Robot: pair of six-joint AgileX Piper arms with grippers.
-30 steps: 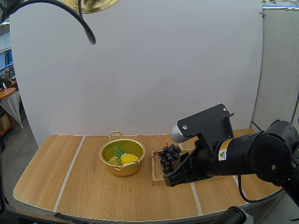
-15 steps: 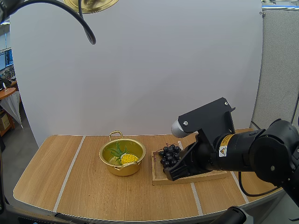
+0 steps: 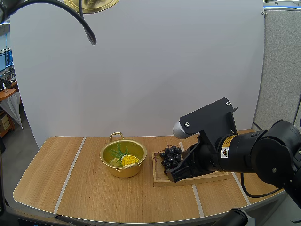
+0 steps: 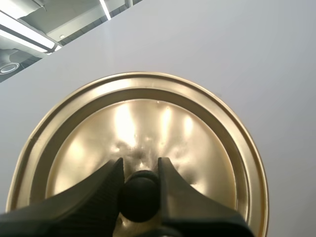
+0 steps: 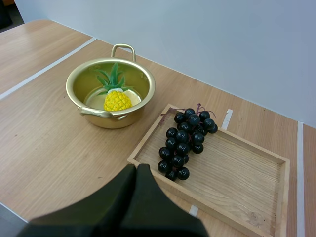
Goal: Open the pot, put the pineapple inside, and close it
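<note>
High view: yellow toy pineapple [image 3: 129,160] sits in the open gold metal pot [image 3: 117,171]. Left pincer [image 4: 139,170] grips the round gold lid [image 4: 197,143] by its knob; right pincer [image 5: 137,170] is closed and empty. Only closing is left.

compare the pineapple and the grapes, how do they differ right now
Colour: the pineapple is yellow with green leaves, while the grapes are dark, near black.
Place: the pineapple lies inside the open pot, and the grapes lie on the wooden tray beside it.
Form: the pineapple is one piece, and the grapes are a bunch of many round berries.
Both are fruit, each lying in a container.
</note>
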